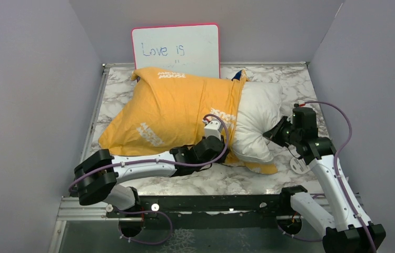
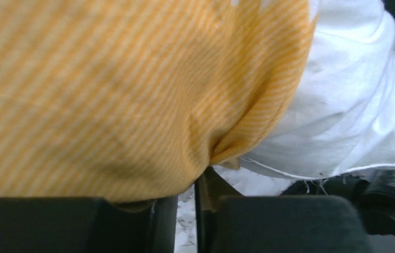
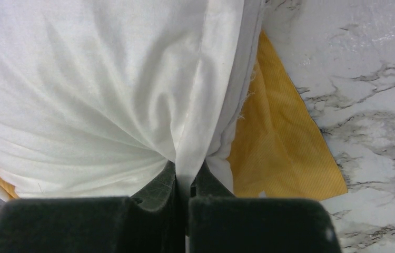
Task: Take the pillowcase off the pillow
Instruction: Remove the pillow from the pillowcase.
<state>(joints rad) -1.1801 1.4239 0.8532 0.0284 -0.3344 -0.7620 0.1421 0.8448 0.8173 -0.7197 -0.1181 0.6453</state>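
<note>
The yellow-orange pillowcase [image 1: 169,113] with white lettering covers most of the plump white pillow [image 1: 258,113], whose right end sticks out bare. My left gripper [image 1: 226,142] is at the pillowcase's open edge. In the left wrist view the striped pillowcase [image 2: 106,95] bunches into my left gripper [image 2: 198,182], whose jaws stand a narrow gap apart on the fold, with the pillow [image 2: 353,105] to the right. My right gripper [image 1: 267,136] is at the pillow's right edge. In the right wrist view it [image 3: 187,171] is shut on a pinched ridge of the pillow [image 3: 95,95], beside a flap of pillowcase [image 3: 279,153].
A pink-framed whiteboard [image 1: 177,50] leans against the back wall behind the pillow. A small white slotted disc [image 1: 298,164] lies on the marble table [image 1: 221,182] beside the right arm. Grey walls close in on both sides.
</note>
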